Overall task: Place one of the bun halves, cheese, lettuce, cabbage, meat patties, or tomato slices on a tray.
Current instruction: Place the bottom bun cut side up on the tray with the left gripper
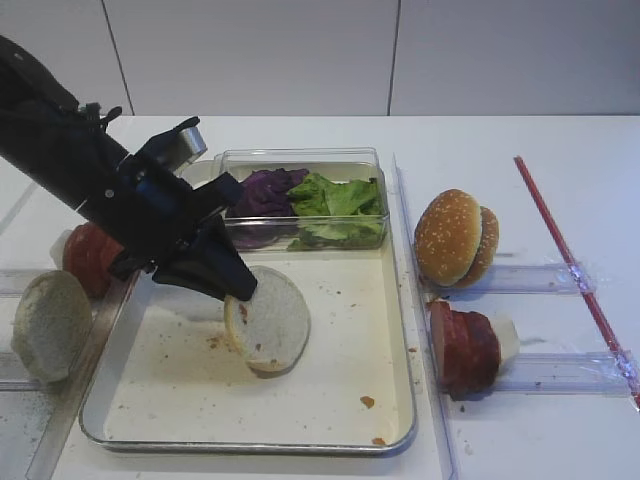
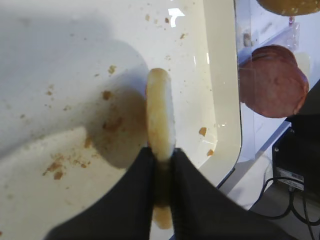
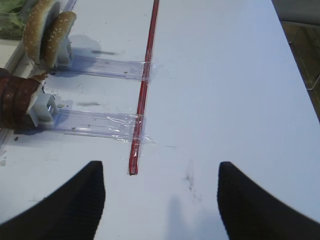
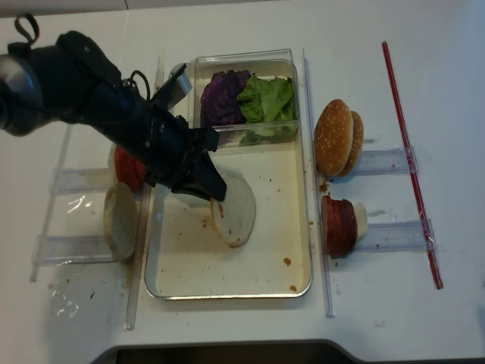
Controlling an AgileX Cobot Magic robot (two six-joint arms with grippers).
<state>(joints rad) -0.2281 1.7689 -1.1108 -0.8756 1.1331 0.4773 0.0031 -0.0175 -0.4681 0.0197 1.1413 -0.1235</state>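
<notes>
My left gripper (image 1: 238, 290) is shut on the rim of a pale bun half (image 1: 270, 325), which it holds on edge over the crumb-speckled floor of the metal tray (image 1: 180, 395). In the left wrist view the bun half (image 2: 160, 112) shows edge-on between the black fingers (image 2: 125, 200). I cannot tell whether it touches the tray. Lettuce (image 1: 340, 200) and purple cabbage (image 1: 265, 190) fill a clear box at the tray's far end. Meat patties (image 1: 465, 345) stand in a holder to the right, tomato slices (image 1: 90, 255) to the left. No cheese shows. My right gripper (image 3: 160, 200) is open over bare table.
A second pale bun half (image 1: 48, 322) stands in a clear holder left of the tray. Sesame-seeded bun halves (image 1: 455, 238) stand in a holder to the right. A red stick (image 1: 570, 260) is taped across the holder ends at the far right.
</notes>
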